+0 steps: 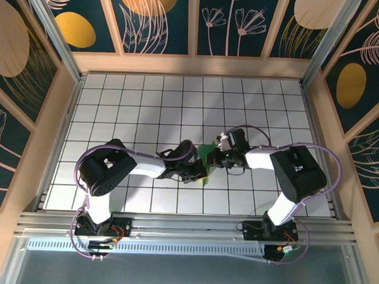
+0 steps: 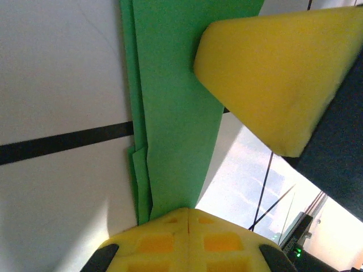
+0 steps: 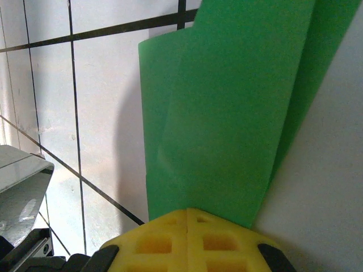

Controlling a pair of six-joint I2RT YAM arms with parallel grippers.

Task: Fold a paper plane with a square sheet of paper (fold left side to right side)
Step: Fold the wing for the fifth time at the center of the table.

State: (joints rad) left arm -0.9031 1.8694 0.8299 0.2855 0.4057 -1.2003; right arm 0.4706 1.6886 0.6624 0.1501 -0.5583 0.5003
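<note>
No readable text, labels, numbers or signs anywhere in frames.

Left end effector (image 1: 197, 170), right end effector (image 1: 216, 159) meet at green paper (image 1: 205, 154).

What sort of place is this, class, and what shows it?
Probably a purpose-built robot test booth: a white gridded tabletop, wood-framed patterned wall panels around it, and a left arm and right arm bolted to a metal rail, handling green paper.

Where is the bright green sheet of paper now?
In the top view, the bright green sheet of paper is near the middle of the white grid table, between the left arm's yellow fingers and the right arm's yellow fingers.
</note>
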